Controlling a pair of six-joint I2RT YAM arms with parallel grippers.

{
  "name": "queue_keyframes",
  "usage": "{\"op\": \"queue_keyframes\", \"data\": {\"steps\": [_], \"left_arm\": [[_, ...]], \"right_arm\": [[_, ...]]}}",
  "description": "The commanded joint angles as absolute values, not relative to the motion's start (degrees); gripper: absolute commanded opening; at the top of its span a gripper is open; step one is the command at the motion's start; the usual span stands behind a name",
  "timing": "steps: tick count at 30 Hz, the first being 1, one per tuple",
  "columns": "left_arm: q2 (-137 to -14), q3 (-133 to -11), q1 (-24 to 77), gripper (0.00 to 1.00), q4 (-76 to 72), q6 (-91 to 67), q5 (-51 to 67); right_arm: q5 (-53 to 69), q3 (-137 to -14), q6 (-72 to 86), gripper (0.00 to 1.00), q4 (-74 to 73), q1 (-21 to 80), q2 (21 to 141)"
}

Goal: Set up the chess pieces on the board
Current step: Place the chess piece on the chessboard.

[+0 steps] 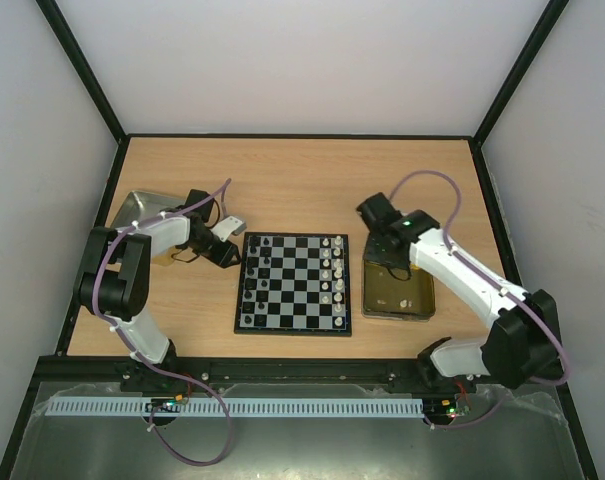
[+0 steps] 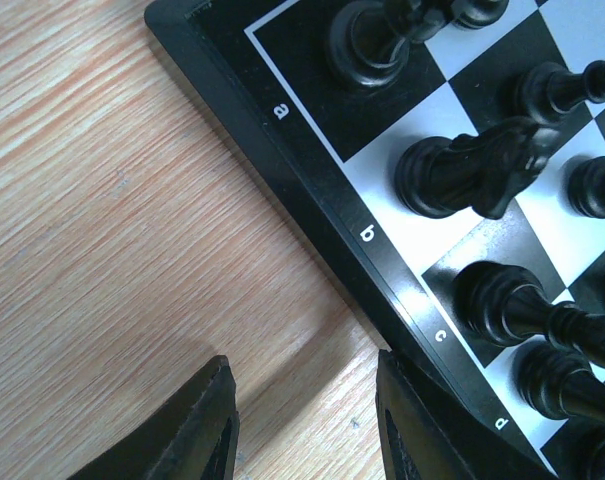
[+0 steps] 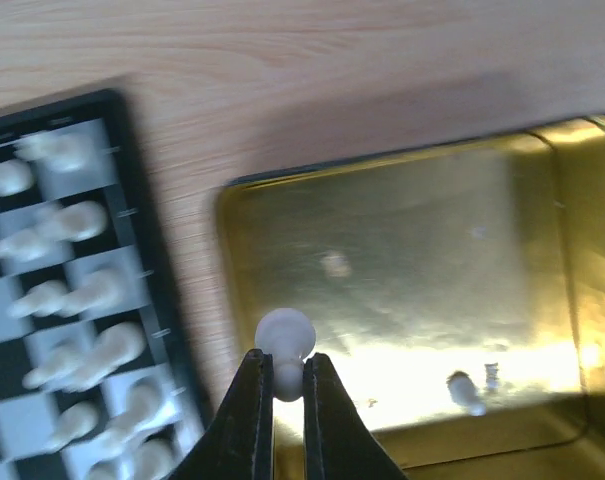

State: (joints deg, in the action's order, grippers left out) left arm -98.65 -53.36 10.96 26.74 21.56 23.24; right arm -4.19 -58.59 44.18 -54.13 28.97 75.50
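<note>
Board (image 1: pixel 292 330) lies mid-table between the two arms in the overhead view, with black chess pieces (image 1: pixel 254 272) lined along its left side and white pieces (image 1: pixel 334 272) along its right. The left gripper (image 1: pixel 229 250) sits just off the board's left edge, with a silver tray (image 1: pixel 132 208) behind it. The right gripper (image 1: pixel 384 250) hangs over the far end of a gold tray (image 1: pixel 430 300) beside the board's right edge.

Left wrist view: the jaws stand well apart, with only bare table (image 2: pixel 102 200) between them. The board's black rim runs beside the right-hand finger, and a black knight (image 2: pixel 472 170) stands beyond it.

Right wrist view: the jaws are clamped on a white pawn (image 3: pixel 285 338), its round head proud of the fingertips, above the gold tray. White pieces stand on the board to the left of the jaws.
</note>
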Motion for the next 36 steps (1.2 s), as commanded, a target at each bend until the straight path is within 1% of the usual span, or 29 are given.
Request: {"op": "queue_keyframes", "data": {"steps": [1, 6, 11, 16, 23, 36], "left_arm": [[-101.4, -51.6, 11.5, 0.40, 29.4, 21.1, 19.8], [-100.9, -51.3, 11.5, 0.40, 29.3, 21.0, 19.0], [-99.6, -50.5, 11.3, 0.40, 29.1, 20.8, 18.1], [-99.3, -50.7, 11.1, 0.40, 29.2, 20.7, 17.8], [-98.8, -50.4, 11.1, 0.40, 28.9, 20.6, 17.2], [-98.4, -50.1, 10.5, 0.40, 28.7, 20.6, 17.5]], "right_arm": [[-12.3, -65.5, 47.2, 0.02, -60.3, 40.2, 78.6], [-12.1, -65.7, 49.3, 0.02, -59.8, 51.5, 80.1], [-8.1, -60.8, 50.8, 0.02, -55.0, 56.8, 78.9], [-6.3, -60.0, 50.5, 0.02, -52.7, 61.6, 81.5], [-2.3, -58.1, 50.1, 0.02, -49.3, 63.3, 84.0], [-0.5, -55.7, 49.9, 0.02, -46.1, 63.3, 87.9]]}}
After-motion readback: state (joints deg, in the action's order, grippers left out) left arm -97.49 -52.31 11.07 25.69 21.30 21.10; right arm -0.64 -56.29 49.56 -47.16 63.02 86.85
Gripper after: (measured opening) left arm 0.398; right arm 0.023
